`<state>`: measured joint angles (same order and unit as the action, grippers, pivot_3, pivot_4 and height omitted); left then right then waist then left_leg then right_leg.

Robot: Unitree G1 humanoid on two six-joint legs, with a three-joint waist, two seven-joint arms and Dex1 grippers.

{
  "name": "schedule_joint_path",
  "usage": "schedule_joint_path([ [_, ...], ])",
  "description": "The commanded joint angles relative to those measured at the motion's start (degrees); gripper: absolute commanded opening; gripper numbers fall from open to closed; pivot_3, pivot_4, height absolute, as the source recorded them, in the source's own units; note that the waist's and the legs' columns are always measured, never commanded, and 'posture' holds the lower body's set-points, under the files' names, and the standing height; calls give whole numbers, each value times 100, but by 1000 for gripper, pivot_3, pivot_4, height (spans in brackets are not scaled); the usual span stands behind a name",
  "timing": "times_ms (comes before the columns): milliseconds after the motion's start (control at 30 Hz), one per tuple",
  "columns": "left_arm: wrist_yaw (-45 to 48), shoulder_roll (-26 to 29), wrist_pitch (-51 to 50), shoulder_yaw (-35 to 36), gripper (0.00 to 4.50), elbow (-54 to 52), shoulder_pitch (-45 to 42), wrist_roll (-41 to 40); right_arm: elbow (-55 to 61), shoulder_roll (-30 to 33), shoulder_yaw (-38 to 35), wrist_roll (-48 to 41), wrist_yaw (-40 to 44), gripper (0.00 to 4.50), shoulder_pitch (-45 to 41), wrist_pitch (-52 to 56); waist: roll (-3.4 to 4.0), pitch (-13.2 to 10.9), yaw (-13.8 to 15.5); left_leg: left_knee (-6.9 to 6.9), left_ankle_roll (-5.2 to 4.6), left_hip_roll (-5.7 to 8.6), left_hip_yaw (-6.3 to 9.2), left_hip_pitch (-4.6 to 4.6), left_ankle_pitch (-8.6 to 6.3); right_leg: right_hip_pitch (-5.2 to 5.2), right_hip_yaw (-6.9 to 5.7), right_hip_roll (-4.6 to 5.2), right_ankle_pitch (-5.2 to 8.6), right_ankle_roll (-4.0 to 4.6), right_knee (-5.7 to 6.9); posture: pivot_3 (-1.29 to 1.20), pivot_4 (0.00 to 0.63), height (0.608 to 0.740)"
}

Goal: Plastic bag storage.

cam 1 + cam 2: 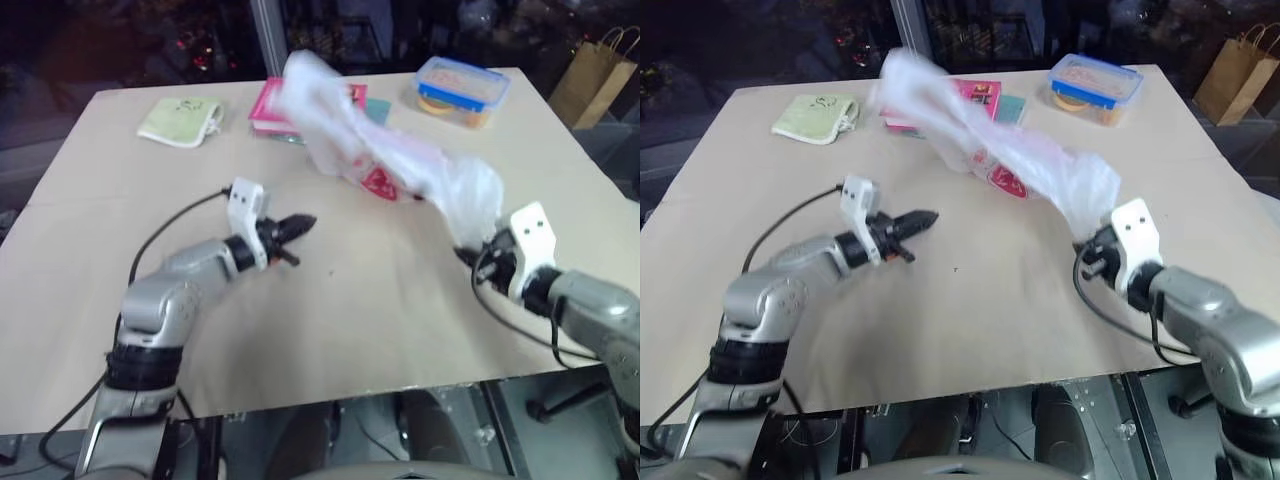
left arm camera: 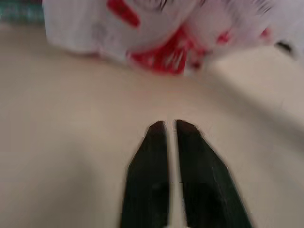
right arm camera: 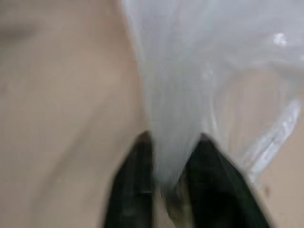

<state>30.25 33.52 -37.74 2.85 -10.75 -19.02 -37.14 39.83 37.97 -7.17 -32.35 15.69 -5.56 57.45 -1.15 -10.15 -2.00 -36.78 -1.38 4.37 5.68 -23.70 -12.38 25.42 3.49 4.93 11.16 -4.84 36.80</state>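
Note:
The plastic bag (image 1: 390, 160), thin translucent white with red print, stretches in a blurred band from above the pink book (image 1: 266, 108) down to my right gripper (image 1: 466, 256). In the right wrist view a bunched end of the bag (image 3: 190, 71) sits between that gripper's black fingers (image 3: 137, 180), which press on it from both sides. My left gripper (image 1: 305, 224) hovers low over the bare table, short of the bag and apart from it. Its fingers (image 2: 154, 166) lie almost together with a thin slit and nothing between them, and the bag's red print (image 2: 159, 52) shows ahead.
A pale green cloth (image 1: 180, 120) lies at the far left of the tan table (image 1: 330, 330). A clear food box with a blue lid (image 1: 462, 88) stands at the far right. A brown paper bag with handles (image 1: 592, 75) stands beyond the table's right corner.

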Motion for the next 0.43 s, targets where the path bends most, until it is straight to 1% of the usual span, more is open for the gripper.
schedule_joint_path([
  [33, 51, 160, 365, 695, 2209, -902, 516, -1, 630, 256, -474, 348, 406, 2691, 745, -874, 0, 1, 19, -19, 0, -8, 8, 5, -1, -17, -14, -5, 0, -2, -2, 0, 150, 740],
  [100, 146, 312, 352, 1042, 3217, -1237, 1116, -41, 884, 316, -890, 388, 663, 3747, 1296, -1193, 1, 2, 18, -29, -5, -22, 12, 24, -6, -48, -26, -11, 2, -4, -10, 0, 150, 740],
  [133, 177, 388, 327, 1263, 3507, -1362, 1421, -59, 1022, 343, -1154, 309, 849, 4067, 1563, -1295, 1, 2, 16, -29, -9, -26, 9, 36, -10, -62, -25, -12, 5, -5, -13, 0, 150, 740],
  [167, 183, 436, 310, 1395, 3922, -1462, 1626, -66, 1076, 394, -1392, 249, 1052, 4454, 1775, -1396, 1, 2, 17, -28, -16, -35, 4, 51, -17, -79, -24, -19, 10, -11, -20, 0, 150, 740],
  [200, 254, 497, 306, 1559, 4410, -1534, 1858, -99, 1135, 454, -1647, 265, 1239, 4500, 2017, -1511, 2, 1, 23, -24, -19, -41, 0, 66, -20, -95, -22, -23, 19, -15, -27, 0, 150, 740],
  [300, 414, 615, 350, 1905, 4466, -1526, 2274, -124, 1206, 454, -2317, 132, 1633, 4500, 2596, -1657, -1, 3, 99, -24, -21, -57, 10, 94, -24, -141, -42, -32, 28, -9, -61, 0, 150, 740],
  [367, 436, 621, 334, 2010, 4466, -1469, 2345, -138, 1026, 487, -2753, 217, 2032, 4500, 3003, -1925, -3, 5, 139, -26, -19, -64, 17, 105, -26, -166, -52, -35, 26, -13, -83, 0, 150, 740],
  [433, 492, 620, 384, 2030, 4466, -1442, 2324, -111, 834, 486, -2974, 337, 2268, 4500, 3246, -2174, -3, 5, 166, -26, -8, -64, 18, 102, -34, -171, -60, -29, 26, -13, -88, 0, 150, 740],
])
